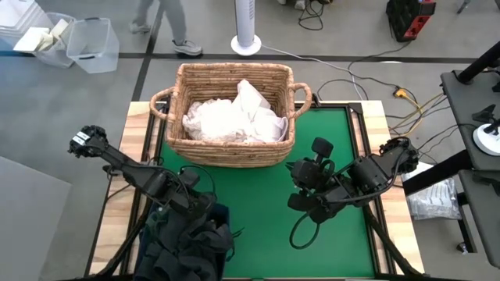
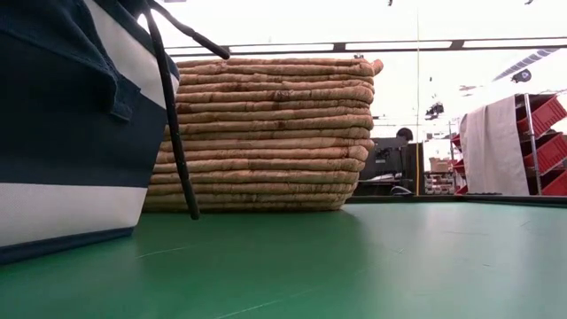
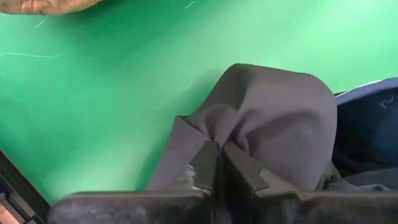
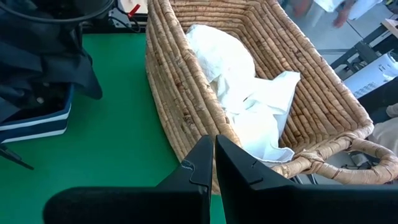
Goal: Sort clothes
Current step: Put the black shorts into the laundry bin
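The tan wicker basket (image 1: 232, 109) at the table's far side holds white clothes (image 1: 234, 117) (image 4: 242, 93). The navy bin (image 2: 62, 133) (image 1: 187, 250) stands at the near left, with dark clothes (image 1: 191, 238) heaped in it and spilling over its rim. My left gripper (image 3: 219, 155) (image 1: 199, 204) is at the bin's far edge, shut on a dark grey garment (image 3: 280, 118). My right gripper (image 4: 214, 158) (image 1: 305, 168) hovers over the green mat to the right of the bin. It is shut and empty, pointing toward the basket. My left gripper pinches a raised fold of the dark grey garment (image 3: 217, 134) between its two fingers. The cloth bunches into creases at the fingertips and bulges past them in a rounded hump. Part of it lies over the green mat next to the navy bin's edge (image 3: 367, 118).
A black cord (image 2: 173, 133) hangs down beside the bin in the low view. A cable loop (image 1: 301, 230) hangs over the green mat (image 1: 258, 203) from the right arm. Open mat stretches between basket and bin. A person walks on the floor beyond the table (image 1: 168, 31).
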Controlling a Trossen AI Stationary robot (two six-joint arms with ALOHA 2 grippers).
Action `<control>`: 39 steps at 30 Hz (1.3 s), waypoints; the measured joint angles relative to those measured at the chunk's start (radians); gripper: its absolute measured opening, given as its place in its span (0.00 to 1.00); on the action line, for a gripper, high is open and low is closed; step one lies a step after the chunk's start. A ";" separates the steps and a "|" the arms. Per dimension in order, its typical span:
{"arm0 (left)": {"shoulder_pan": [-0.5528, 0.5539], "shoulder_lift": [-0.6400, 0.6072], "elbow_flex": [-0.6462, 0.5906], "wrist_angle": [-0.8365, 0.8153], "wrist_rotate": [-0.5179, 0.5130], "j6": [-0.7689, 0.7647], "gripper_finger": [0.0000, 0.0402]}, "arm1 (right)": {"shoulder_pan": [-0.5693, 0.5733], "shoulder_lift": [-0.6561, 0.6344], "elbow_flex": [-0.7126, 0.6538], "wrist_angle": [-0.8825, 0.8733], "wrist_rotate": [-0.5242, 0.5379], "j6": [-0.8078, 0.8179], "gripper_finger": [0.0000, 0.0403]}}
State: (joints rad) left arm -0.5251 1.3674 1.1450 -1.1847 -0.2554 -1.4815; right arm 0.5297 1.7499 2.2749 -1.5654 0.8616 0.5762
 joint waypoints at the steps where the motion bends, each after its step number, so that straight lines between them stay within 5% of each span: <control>1: 0.000 0.000 0.000 0.000 0.000 0.000 0.00 | 0.000 0.000 0.000 0.000 0.001 0.000 0.03; 17: -0.016 -0.002 0.239 -0.152 -0.046 0.118 0.00 | 0.000 0.000 0.000 0.000 0.003 0.008 0.03; 27: -0.205 0.000 0.510 -0.124 0.022 0.228 0.00 | 0.000 0.000 0.000 0.000 0.003 0.026 0.03; 39: -0.337 0.147 0.514 -0.087 0.085 0.267 0.00 | 0.000 0.000 0.000 0.003 0.003 0.038 0.03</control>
State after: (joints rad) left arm -0.8623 1.5141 1.6592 -1.2720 -0.1703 -1.2145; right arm 0.5297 1.7500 2.2749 -1.5626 0.8646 0.6139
